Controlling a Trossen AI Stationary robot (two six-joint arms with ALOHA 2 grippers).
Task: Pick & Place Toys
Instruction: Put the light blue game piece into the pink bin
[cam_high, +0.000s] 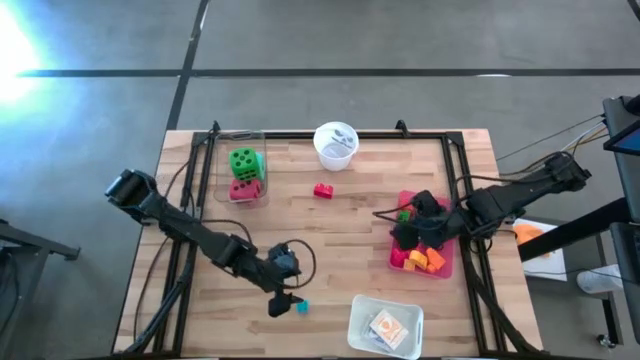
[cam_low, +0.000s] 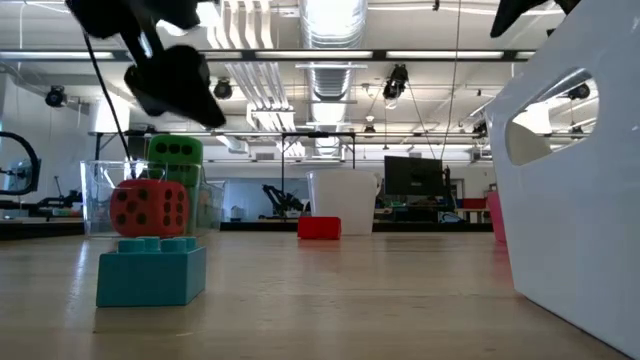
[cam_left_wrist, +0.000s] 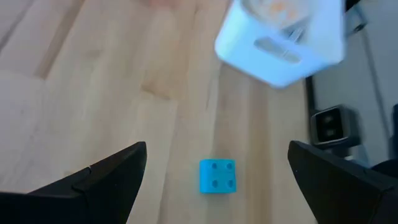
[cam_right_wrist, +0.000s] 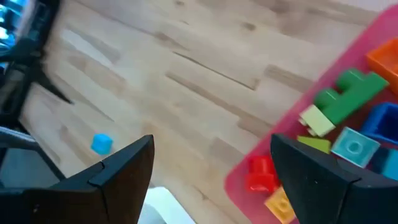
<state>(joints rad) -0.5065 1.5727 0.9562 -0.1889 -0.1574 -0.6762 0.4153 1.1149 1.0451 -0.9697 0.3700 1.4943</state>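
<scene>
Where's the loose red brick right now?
In the high view the red brick lies alone on the bare wood, just below the white cup and right of the clear bin.

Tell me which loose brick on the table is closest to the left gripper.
The small blue brick, right beside the open left gripper at the table's near edge. The red brick lies much farther off, by the white cup.

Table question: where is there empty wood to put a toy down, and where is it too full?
The biggest bare patch is mid-table, between the red brick, the pink tray and the left gripper. Another lies between the white cup and the pink tray. It is crowded in that tray under the right gripper, and in the clear box holding dice.
</scene>
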